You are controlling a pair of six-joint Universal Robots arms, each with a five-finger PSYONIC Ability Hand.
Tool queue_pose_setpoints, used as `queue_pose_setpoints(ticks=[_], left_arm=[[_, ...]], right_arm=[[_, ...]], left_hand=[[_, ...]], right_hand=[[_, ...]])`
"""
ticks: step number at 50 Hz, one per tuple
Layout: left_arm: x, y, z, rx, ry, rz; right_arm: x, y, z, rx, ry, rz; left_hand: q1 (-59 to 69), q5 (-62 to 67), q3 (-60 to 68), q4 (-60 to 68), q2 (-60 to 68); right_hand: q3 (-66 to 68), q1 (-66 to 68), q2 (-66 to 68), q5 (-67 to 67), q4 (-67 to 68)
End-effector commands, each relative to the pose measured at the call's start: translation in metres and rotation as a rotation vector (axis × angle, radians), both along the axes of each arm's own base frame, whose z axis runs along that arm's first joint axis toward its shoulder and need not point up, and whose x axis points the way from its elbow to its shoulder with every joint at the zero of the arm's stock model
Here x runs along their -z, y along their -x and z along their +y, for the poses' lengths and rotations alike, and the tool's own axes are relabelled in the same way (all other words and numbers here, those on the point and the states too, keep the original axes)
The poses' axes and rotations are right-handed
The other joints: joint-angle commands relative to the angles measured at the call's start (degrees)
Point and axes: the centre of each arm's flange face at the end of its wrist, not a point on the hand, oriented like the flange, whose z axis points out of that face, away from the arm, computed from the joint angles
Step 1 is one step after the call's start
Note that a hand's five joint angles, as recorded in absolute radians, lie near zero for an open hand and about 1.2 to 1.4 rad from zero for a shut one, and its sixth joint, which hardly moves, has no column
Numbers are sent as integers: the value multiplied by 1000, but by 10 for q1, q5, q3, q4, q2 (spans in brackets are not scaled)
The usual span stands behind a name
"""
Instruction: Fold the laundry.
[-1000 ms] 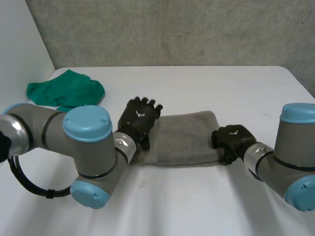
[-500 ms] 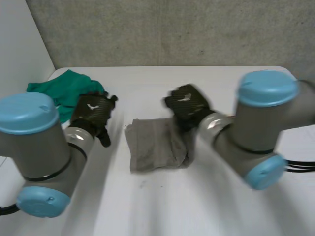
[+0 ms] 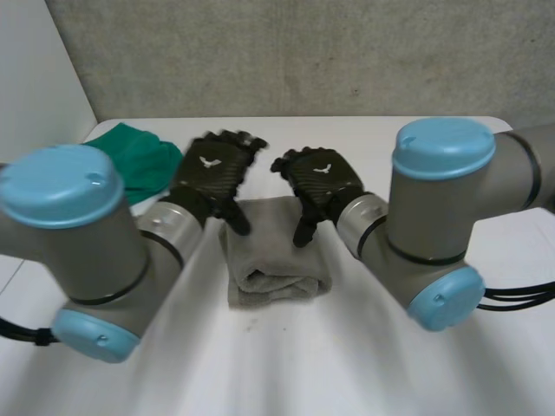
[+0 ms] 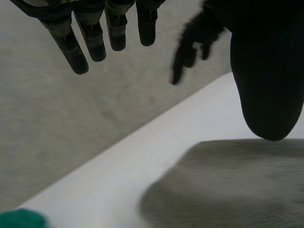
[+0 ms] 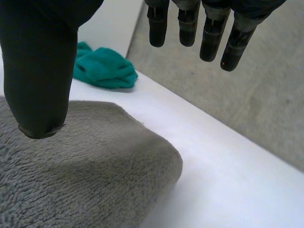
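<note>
A grey towel point(image 3: 273, 260) lies folded into a short thick stack in the middle of the white table point(image 3: 364, 134). My left hand point(image 3: 212, 173) hovers open over the towel's far left corner, fingers straight and holding nothing. My right hand point(image 3: 316, 182) hovers open over its far right part, a small gap from the left hand. In the left wrist view the grey towel point(image 4: 228, 185) lies under the palm of the left hand point(image 4: 92, 40), with the right hand point(image 4: 194, 38) beyond. In the right wrist view the towel point(image 5: 85, 166) lies below the thumb of the right hand point(image 5: 187, 23).
A crumpled green cloth point(image 3: 139, 160) lies at the table's far left, behind my left forearm; the green cloth point(image 5: 102, 69) sits beyond the towel in the right wrist view, and a bit of green cloth point(image 4: 21, 219) is in the left wrist view. A grey wall point(image 3: 347, 52) stands behind the table.
The right hand carried the towel's right end over to the left, folding the long strip in half, then let go. The left hand drew off to the left and came back over the towel.
</note>
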Motion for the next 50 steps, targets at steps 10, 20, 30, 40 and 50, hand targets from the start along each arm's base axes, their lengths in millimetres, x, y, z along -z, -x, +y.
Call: queue_pose_setpoints(ticks=[10, 20, 30, 40, 50], left_arm=[[80, 5, -7, -81, -301, -209], [81, -1, -9, -105, -295, -260], [19, 2, -6, -47, -138, -181], [-52, -3, 0, 159, -7, -38], [-55, -8, 3, 303, -122, 12]], right_arm=[[68, 0, -22, 25, -262, 119], [65, 0, -19, -7, -198, 205], [24, 19, -22, 89, -66, 128], [23, 69, -21, 292, -88, 53], [60, 80, -4, 281, -348, -59]], left_hand=[[4, -11, -3, 0, 0], [0, -14, -6, -3, -3], [-7, -21, -13, -10, -10], [0, -14, -6, -3, -3], [0, -14, -6, -3, -3]], right_hand=[[3, 11, -1, -14, -8], [50, 58, 46, 33, 39], [42, 50, 38, 25, 31], [15, 23, 11, -2, 4], [37, 45, 33, 20, 26]])
